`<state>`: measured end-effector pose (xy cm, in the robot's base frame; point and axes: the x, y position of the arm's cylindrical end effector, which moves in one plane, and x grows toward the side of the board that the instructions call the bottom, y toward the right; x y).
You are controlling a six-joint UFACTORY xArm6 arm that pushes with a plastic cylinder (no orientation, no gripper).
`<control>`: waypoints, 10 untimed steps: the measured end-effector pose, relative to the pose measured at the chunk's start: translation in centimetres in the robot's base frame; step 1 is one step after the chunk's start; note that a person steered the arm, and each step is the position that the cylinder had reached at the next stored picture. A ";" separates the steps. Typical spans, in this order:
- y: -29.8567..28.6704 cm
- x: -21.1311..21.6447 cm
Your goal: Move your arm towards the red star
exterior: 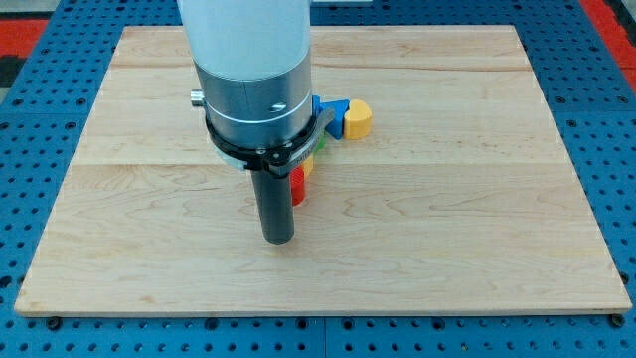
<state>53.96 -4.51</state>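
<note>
Wooden board (477, 199): red block (298, 186), yellow block (358, 118), blue block (331, 111) clustered.

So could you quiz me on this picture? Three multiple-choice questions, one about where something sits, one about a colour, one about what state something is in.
1. Where does my tip sit relative to the red block?
A. Just to the view's lower left of it
B. Far off at the view's right edge
C. At the view's top, above all the blocks

2. What colour is the block furthest to the view's right in the cluster?
A. Purple
B. Yellow
C. White

3. How much of the red block shows?
A. All of it, well clear of the arm
B. Only a part, the rest hidden behind the arm
C. None of it

Answers:
1. A: the rod's end stands close beside the red block, slightly lower and to the left.
2. B: the yellow block lies right of the blue block.
3. B: the arm's body covers most of it, so its shape cannot be made out.
</note>
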 end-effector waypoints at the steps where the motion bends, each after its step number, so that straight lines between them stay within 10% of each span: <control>1: 0.0 -0.1; 4: 9.4 0.2; 10: 4.1 -1.1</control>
<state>52.90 -0.43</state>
